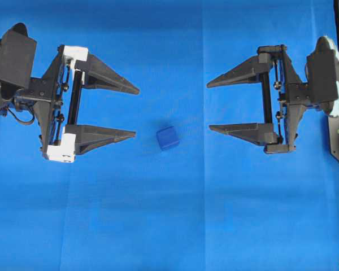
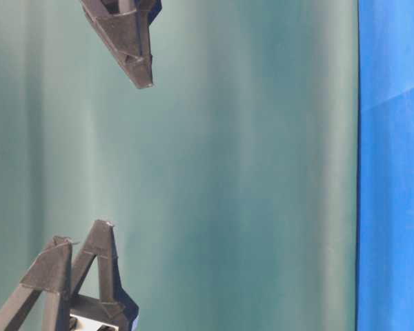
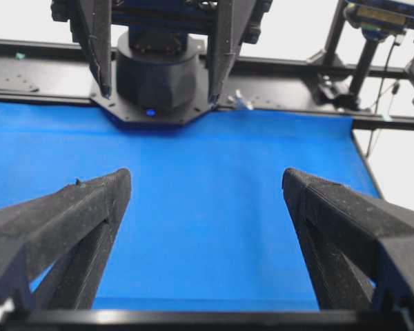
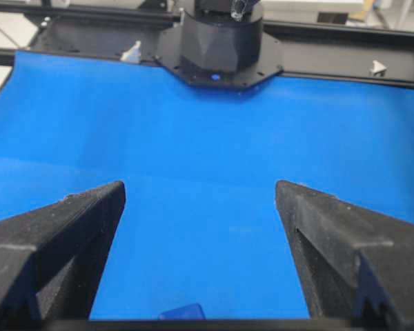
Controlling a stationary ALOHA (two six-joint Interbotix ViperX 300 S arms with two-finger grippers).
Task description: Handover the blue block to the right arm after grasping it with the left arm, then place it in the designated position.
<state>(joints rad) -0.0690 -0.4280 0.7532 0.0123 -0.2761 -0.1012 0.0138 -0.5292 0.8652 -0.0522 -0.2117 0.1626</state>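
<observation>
Overhead: blue block [image 1: 168, 138] between splayed grippers.

Blue cloth [image 1: 169, 226] covers the work surface wall to wall in the overhead view; faint fold creases run through it. Teal backdrop [image 2: 248, 172] fills most of the table-level view, the cloth a strip at its right edge. Black frame rail [image 3: 48, 48] borders the cloth's far edge. Black stand [image 3: 362, 58] at upper right, possibly a camera mount.

Dark-blue block [image 1: 168, 138], bright-blue cloth [image 1: 169, 226]
</observation>
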